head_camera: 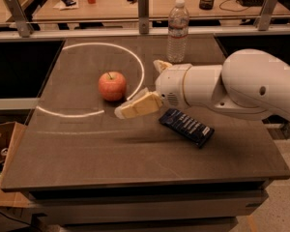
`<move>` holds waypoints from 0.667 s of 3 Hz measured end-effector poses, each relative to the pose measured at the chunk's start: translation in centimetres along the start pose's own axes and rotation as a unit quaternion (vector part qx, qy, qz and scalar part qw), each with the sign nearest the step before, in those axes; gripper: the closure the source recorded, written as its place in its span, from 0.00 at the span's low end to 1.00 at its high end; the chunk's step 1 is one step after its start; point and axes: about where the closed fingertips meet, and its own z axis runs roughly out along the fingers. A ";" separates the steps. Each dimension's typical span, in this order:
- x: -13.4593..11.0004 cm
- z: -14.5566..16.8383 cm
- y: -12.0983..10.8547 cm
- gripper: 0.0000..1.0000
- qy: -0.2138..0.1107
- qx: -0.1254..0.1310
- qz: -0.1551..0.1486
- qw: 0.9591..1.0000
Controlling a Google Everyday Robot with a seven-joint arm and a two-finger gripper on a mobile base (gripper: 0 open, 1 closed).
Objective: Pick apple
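The apple [112, 86] is round and orange-red with a short dark stem. It stands on the dark table [135, 163], inside a white circle line [135, 64]. My gripper [138, 87] comes in from the right on a white arm [241, 83]. It is open and empty, just right of the apple and a little above the table. Its near cream finger [135, 106] reaches the apple's lower right side; the far finger [160, 65] is behind, further right. I see no contact with the apple.
A clear water bottle [177, 30] stands at the back, right of the circle. A dark blue snack packet [186, 126] lies under the arm. A rail with posts [143, 6] and a cluttered desk lie behind. Cardboard [2, 144] sits at the left.
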 end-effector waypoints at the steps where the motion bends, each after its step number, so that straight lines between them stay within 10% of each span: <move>1: -0.2 3.2 0.4 0.00 -0.015 -0.019 -0.003 1.000; 2: 0.2 5.7 0.2 0.00 -0.021 -0.030 -0.004 0.999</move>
